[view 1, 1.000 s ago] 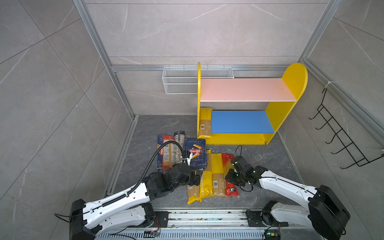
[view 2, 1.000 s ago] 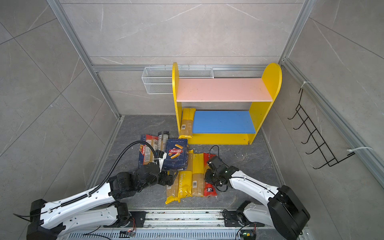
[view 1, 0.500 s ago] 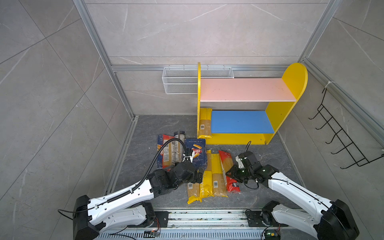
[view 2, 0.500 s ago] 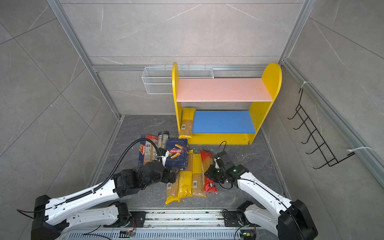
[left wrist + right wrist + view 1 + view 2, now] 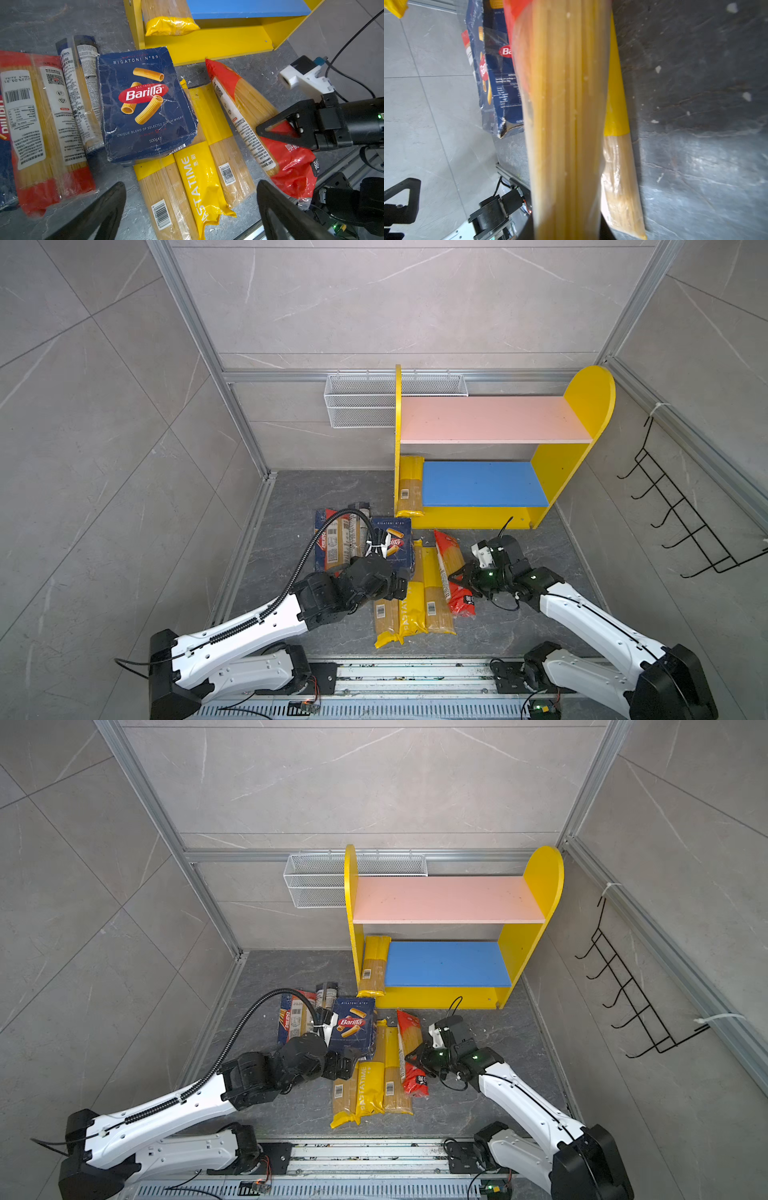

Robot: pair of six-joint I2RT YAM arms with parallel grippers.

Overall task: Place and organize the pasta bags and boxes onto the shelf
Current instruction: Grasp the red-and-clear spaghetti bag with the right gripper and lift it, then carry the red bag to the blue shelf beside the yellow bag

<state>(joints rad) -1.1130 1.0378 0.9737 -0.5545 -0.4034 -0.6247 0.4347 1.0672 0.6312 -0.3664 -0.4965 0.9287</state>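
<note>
My right jaws clamp the red-and-clear spaghetti bag [image 5: 451, 558], seemingly off-centre — it may tip, slip; left jaws apart.

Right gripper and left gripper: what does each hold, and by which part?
The right gripper is shut on the red-and-clear spaghetti bag, near its middle. The left gripper is open and holds nothing.

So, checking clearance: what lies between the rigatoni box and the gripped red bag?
Yellow spaghetti bags lying side by side, in both top views.
</note>
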